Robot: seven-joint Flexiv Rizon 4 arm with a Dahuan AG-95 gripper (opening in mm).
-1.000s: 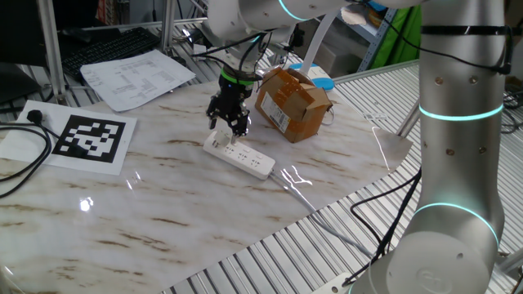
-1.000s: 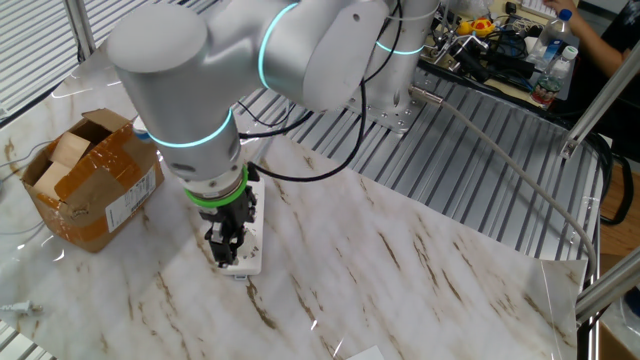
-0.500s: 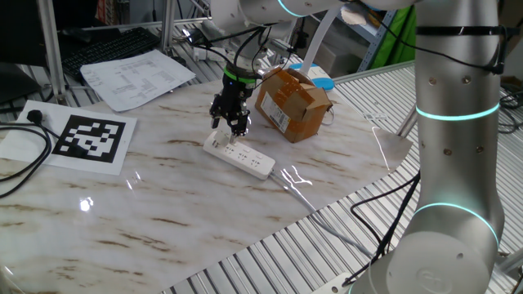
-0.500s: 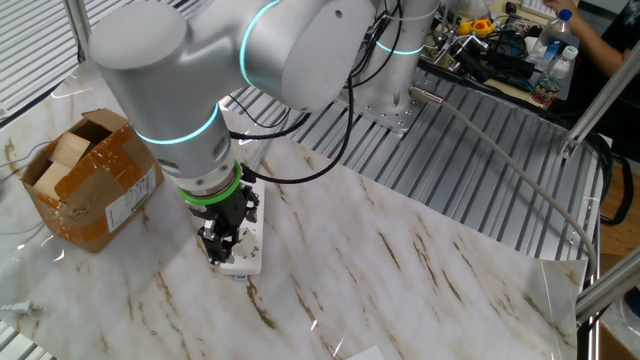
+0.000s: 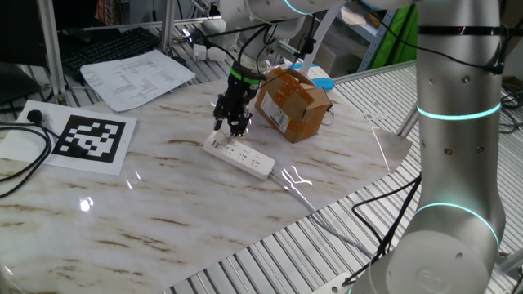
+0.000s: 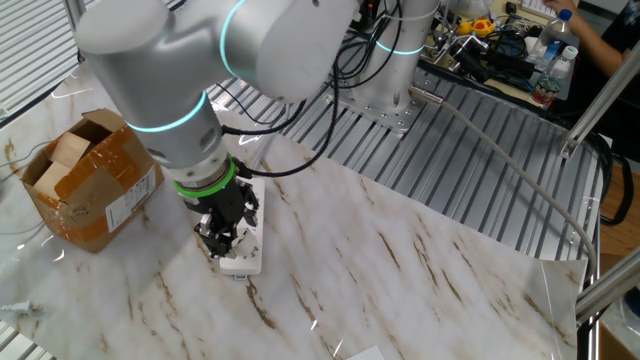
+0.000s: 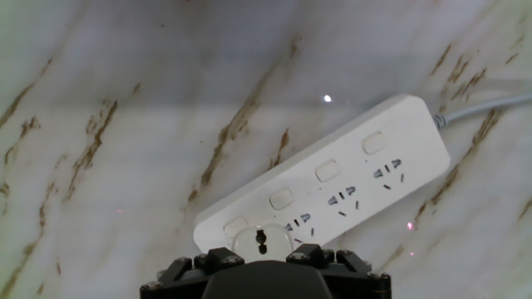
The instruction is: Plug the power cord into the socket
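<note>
The socket, a long white power strip (image 5: 245,158), lies on the marble table; it also shows in the other fixed view (image 6: 243,258) and the hand view (image 7: 357,174). The power cord's small round white plug (image 7: 260,240) with dark marks sits on the end outlet of the strip, beside the first switch. My gripper (image 5: 233,125) hangs just above that end of the strip (image 6: 222,238). In the hand view the gripper (image 7: 264,254) has its dark fingers standing apart, one on either side of the plug. It looks open.
A brown cardboard box (image 5: 292,102) stands close behind the strip (image 6: 85,180). The strip's thin pale cable (image 7: 486,104) runs off to the right. A printed marker sheet (image 5: 90,139), papers and a black cable (image 5: 20,175) lie at the left.
My gripper has tilted over the end of the strip. The strip and the plug on it have stayed in place.
</note>
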